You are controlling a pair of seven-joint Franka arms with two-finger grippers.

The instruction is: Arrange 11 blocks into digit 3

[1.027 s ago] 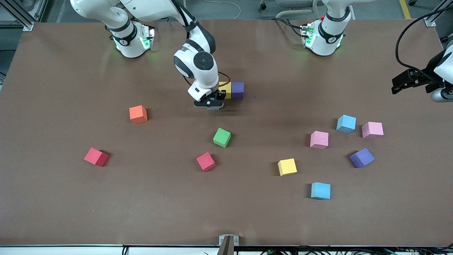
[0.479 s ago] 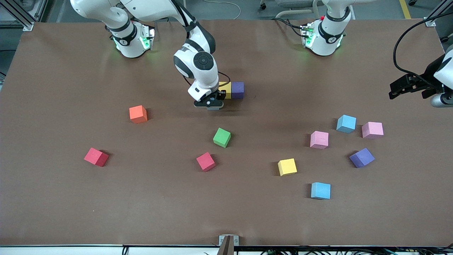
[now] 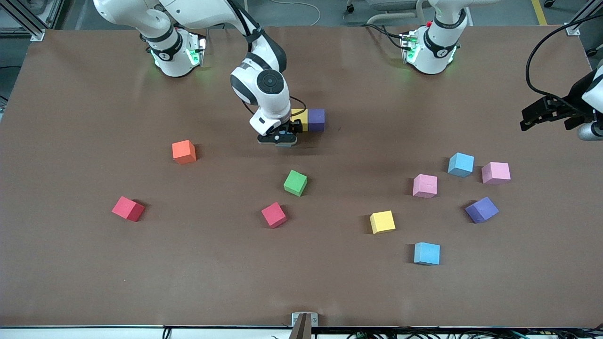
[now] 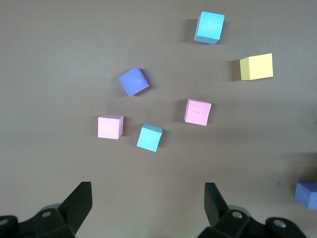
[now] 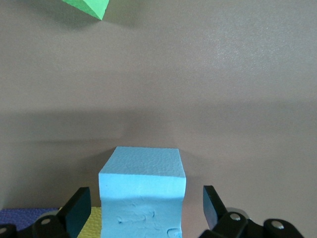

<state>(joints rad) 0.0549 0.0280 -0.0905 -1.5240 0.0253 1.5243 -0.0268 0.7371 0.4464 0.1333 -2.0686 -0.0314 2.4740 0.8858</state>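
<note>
The right gripper (image 3: pixel 278 140) stands low on the desk (image 3: pixel 94 263), fingers spread apart around a light blue block (image 5: pixel 142 196) it has set against the yellow block (image 3: pixel 299 119) and purple block (image 3: pixel 316 119), probably the digit's first bar. The loose blocks, like the green block (image 3: pixel 295 182) near it, lie scattered. The left gripper (image 3: pixel 537 113) waits released, high over the pink block (image 4: pixel 110 127) cluster.

Front view: right claw (image 3: pixel 278 140) masks the light blue block beneath it; only a sliver shows. Yellow block (image 3: pixel 300 119) in the row is half covered by the wrist. Left arm cut by frame edge. Right wrist view: green block (image 5: pixel 89 7) clipped to a corner; purple block (image 5: pixel 25 214) barely visible.
</note>
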